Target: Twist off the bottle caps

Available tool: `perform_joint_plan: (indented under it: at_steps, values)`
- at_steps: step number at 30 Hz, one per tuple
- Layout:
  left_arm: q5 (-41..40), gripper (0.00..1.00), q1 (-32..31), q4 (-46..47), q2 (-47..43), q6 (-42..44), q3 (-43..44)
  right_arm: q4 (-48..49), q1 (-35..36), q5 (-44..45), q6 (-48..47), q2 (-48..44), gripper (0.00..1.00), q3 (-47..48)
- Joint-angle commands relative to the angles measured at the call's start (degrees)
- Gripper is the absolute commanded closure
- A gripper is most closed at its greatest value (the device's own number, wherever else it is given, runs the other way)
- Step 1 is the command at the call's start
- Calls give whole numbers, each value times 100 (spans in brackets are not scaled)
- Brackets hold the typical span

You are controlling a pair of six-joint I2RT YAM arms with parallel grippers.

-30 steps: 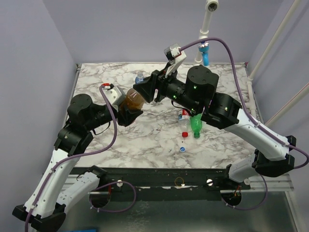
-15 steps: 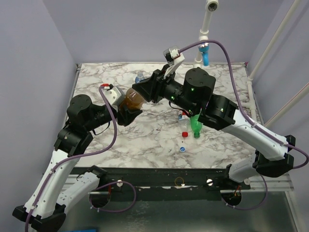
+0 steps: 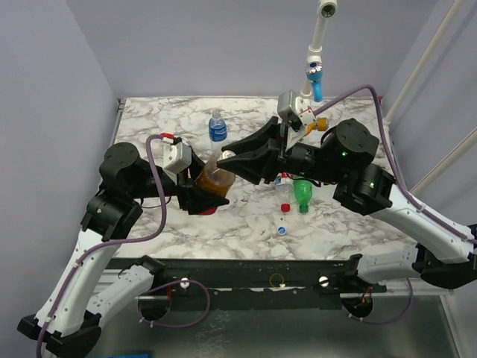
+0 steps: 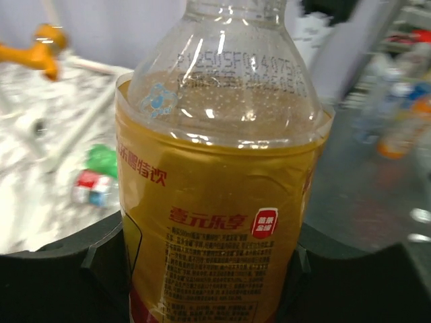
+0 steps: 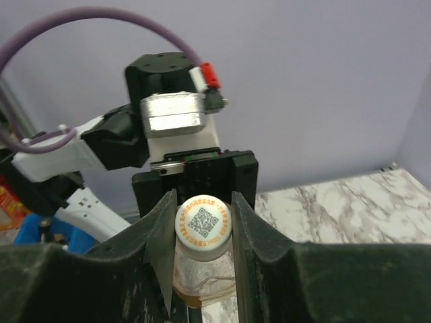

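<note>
Pinching cap [image 5: 203,226] — clearest wrist-side — right claw [image 5: 202,214]; left claw [image 3: 204,196] clamps bottle [image 4: 215,182].

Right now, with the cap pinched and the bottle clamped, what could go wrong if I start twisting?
1. The amber bottle looks empty but leans; once the white cap loosens, any last drops could spill.
2. The left gripper grips it on the smooth label, so the bottle may spin with the right gripper.
3. The blue-label bottle lies close behind; a swinging arm might knock it.

An orange fitting [image 3: 321,124] lies on the marble table [image 3: 164,112], near a blue fitting [image 3: 317,88].
</note>
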Motion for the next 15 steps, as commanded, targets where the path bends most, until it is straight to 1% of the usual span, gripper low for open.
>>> perform_joint_plan:
  at_steps: [1,4,7,8,9,10,11,12,13,14,15]
  values:
    - [1502,76,62,75,313,-1256,322,-26,33,-1711,-398,-249,99,169]
    - [1920,77,62,77,392,-1443,270,-144,32,-1610,-465,-256,99,224]
    - [1743,77,61,73,373,-1344,169,-286,22,-1253,-535,-230,98,245]
    - [1553,78,62,71,350,-1262,158,-401,27,-1098,-546,-179,90,303]
    - [1277,78,62,66,332,-1171,156,-488,28,-840,-557,-118,73,341]
    - [1035,78,62,64,321,-1035,159,-521,30,-526,-527,-55,47,353]
    - [729,79,62,64,303,-911,152,-553,33,-69,-501,-14,29,369]
    - [408,80,62,55,297,-745,148,-586,36,339,-485,59,13,410]
    - [120,80,62,54,284,-620,140,-644,26,827,-415,143,4,502]
    - [-266,80,62,55,274,-486,131,-698,29,1299,-348,250,0,618]
    - [-583,80,62,54,272,-390,123,-757,29,1718,-248,343,0,738]
